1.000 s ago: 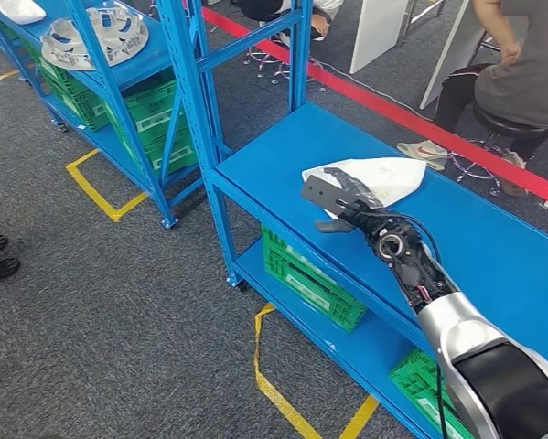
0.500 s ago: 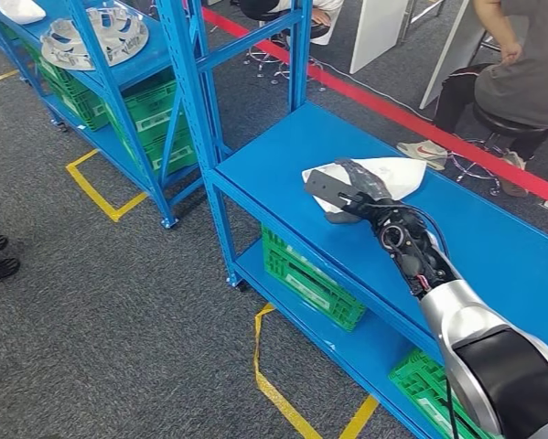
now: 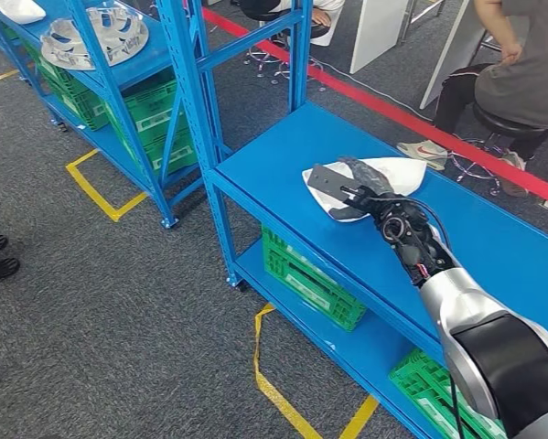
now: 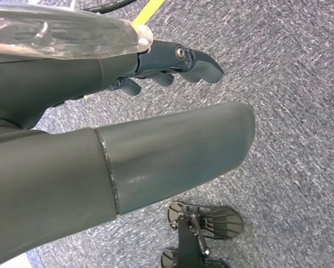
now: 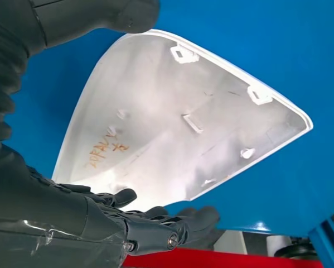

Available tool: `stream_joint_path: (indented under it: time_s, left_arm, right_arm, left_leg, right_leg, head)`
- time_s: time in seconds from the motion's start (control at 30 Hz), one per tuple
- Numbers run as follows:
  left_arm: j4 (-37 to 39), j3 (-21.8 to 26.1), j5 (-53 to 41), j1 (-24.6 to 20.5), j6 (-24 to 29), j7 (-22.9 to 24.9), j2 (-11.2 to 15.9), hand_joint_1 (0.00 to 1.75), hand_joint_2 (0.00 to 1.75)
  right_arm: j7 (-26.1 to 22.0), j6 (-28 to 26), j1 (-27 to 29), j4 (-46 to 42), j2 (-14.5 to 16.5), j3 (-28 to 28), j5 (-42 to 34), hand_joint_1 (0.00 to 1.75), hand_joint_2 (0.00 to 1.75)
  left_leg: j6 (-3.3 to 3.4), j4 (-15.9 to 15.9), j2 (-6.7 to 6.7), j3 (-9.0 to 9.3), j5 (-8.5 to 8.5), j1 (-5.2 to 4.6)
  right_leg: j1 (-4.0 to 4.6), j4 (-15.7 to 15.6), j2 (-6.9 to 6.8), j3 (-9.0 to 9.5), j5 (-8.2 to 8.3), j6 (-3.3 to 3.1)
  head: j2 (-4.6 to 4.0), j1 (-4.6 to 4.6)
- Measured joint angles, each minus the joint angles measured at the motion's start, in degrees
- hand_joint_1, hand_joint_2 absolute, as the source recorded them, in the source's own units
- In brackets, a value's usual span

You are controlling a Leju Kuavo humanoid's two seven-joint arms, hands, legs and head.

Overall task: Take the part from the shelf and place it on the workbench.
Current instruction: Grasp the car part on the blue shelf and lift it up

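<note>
- The white part point(image 3: 388, 176) lies on the top board of the blue shelf point(image 3: 284, 155), near the back edge of this board, hollow side facing up
- In the right wrist view the inside of the part point(image 5: 178, 128) shows small raised clips and some orange writing close to the fingers
- The right hand point(image 3: 357, 187) reaches over the front edge of the shelf and sits at the near end of the part, over its left tip
- The dark fingers point(image 5: 156, 215) are at one long edge of the part and the thick thumb point(image 5: 114, 14) is at the opposite edge, so the part is between them
- The fingers are apart; I cannot tell if they really press the part or are only beside it, and the part seems to rest on the board
- The left hand point(image 4: 173, 58) hangs far from the shelf, over the grey carpet point(image 4: 291, 111); its fingers are loosely bent and nothing is in them
- Green crates point(image 3: 312, 279) stand on the lower board of the shelf, below the part
- A second blue rack point(image 3: 112, 82) stands to the left of the shelf, with a grey round piece point(image 3: 94, 37) on its top board
- Behind the shelf a red tape point(image 3: 395, 114) runs above the floor, and a person point(image 3: 520, 73) sits on a stool beyond it
- Yellow tape point(image 3: 277, 389) marks the carpet in front of the shelf
</note>
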Motion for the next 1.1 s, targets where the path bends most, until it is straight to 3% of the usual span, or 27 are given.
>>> stream_joint_path:
  time_s: [0.67,1.1]
  left_arm:
    - [0.0,0.0,0.78,0.07,0.0,0.09,0.0,0.0,0.0]
    - [0.0,0.0,0.78,0.09,0.09,0.09,0.0,0.0,0.0]
  right_arm:
    - [-2.1,0.0,-3.35,6.36,2.38,0.12,0.71,0.0,1.75]
    - [-3.15,1.09,-5.8,10.25,5.98,0.16,0.7,0.0,1.75]
  left_leg:
    - [-0.02,0.0,-0.02,-0.01,0.02,0.0]
    - [-0.02,0.0,-0.01,-0.01,0.02,0.01]
  right_leg:
    - [0.01,0.01,-0.01,0.02,0.0,0.0]
    - [0.01,0.01,-0.01,0.01,0.0,0.0]
  head:
    - [0.0,0.01]
    - [0.0,-0.01]
